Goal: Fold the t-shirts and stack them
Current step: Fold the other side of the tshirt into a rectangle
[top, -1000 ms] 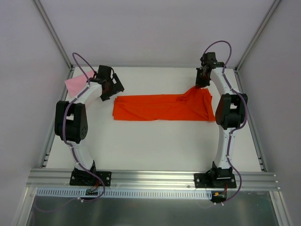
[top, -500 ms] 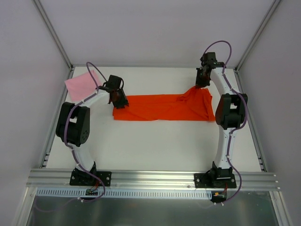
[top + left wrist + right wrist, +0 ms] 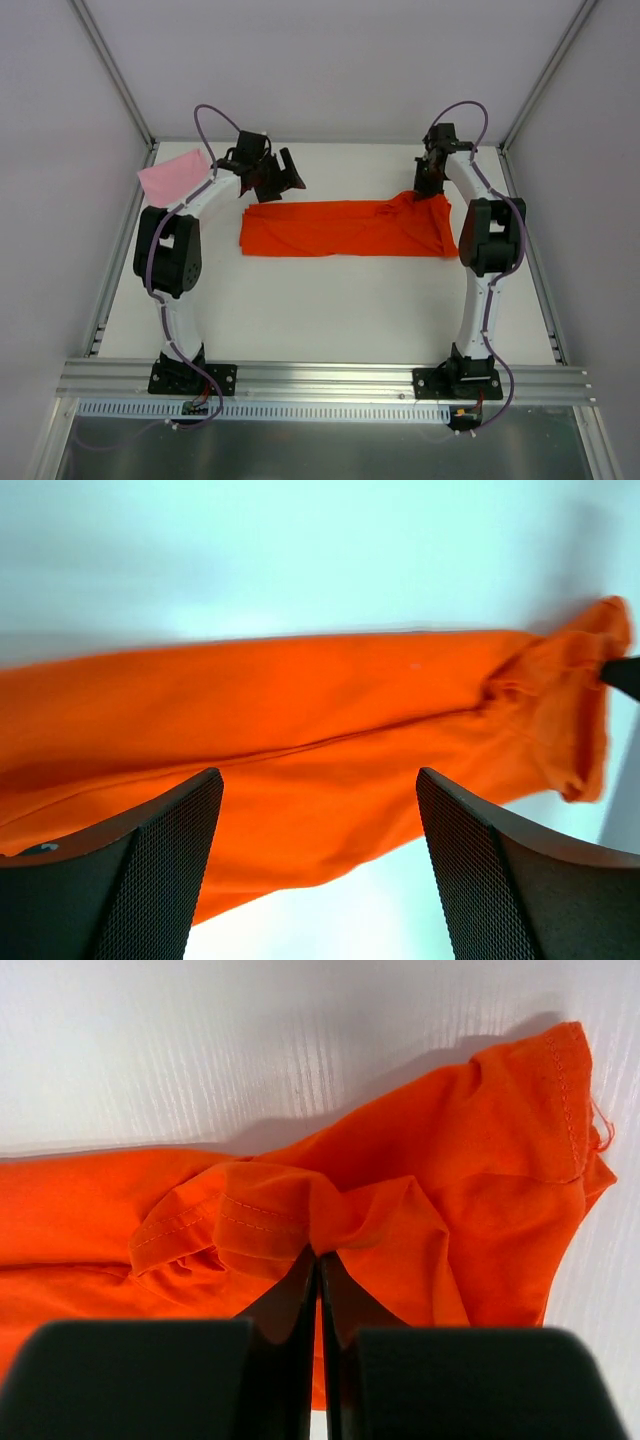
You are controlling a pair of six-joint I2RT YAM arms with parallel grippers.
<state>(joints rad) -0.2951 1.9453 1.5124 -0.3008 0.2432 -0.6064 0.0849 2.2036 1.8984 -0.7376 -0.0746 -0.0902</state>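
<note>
The orange-red t-shirt [image 3: 340,228] lies folded into a long strip across the middle of the table. My right gripper [image 3: 426,185] is shut on a bunched fold of the orange-red t-shirt [image 3: 330,1220] at the strip's far right corner. My left gripper [image 3: 285,172] is open and empty, raised above the far left end of the strip; the shirt [image 3: 300,740] fills its wrist view between the fingers [image 3: 170,850]. The light pink t-shirt [image 3: 172,175] lies as a small square at the far left corner.
White walls and metal frame posts [image 3: 115,75] enclose the table on three sides. An aluminium rail [image 3: 320,378] carrying both arm bases runs along the near edge.
My left gripper has moved from beside the pink shirt rightward and toward the back, ending above the strip's far left end. The right gripper stays shut on the shirt, nearly unmoved.
</note>
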